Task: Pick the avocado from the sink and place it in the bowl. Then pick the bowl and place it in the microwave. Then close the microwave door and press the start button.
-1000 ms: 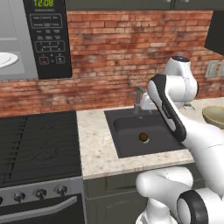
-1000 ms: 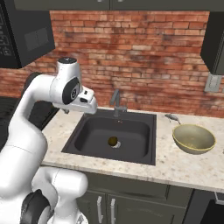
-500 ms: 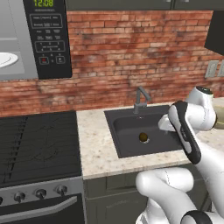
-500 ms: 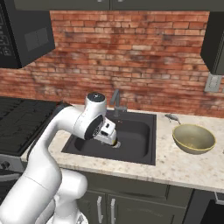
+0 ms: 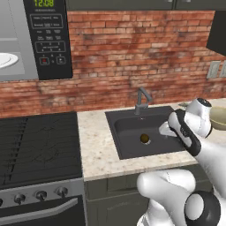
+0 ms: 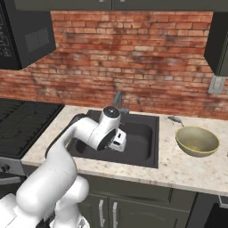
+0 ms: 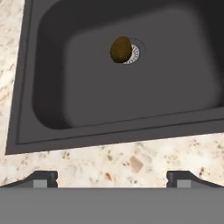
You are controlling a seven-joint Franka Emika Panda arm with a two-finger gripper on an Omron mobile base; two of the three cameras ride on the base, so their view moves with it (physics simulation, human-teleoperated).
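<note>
The avocado [image 7: 120,49] is lying at the bottom of the sink [image 7: 52,109], touching the drain [image 7: 134,53], so nothing is done yet. I am hovering my gripper [image 7: 112,177] above the sink's near rim, fingers spread wide and holding nothing. The bowl [image 6: 197,141] is waiting empty on the counter [image 6: 178,167] to the right; the microwave [image 5: 26,42] is standing open, far left.

Speckled counter [image 6: 187,167] bearing bowl [image 6: 197,141]
</note>
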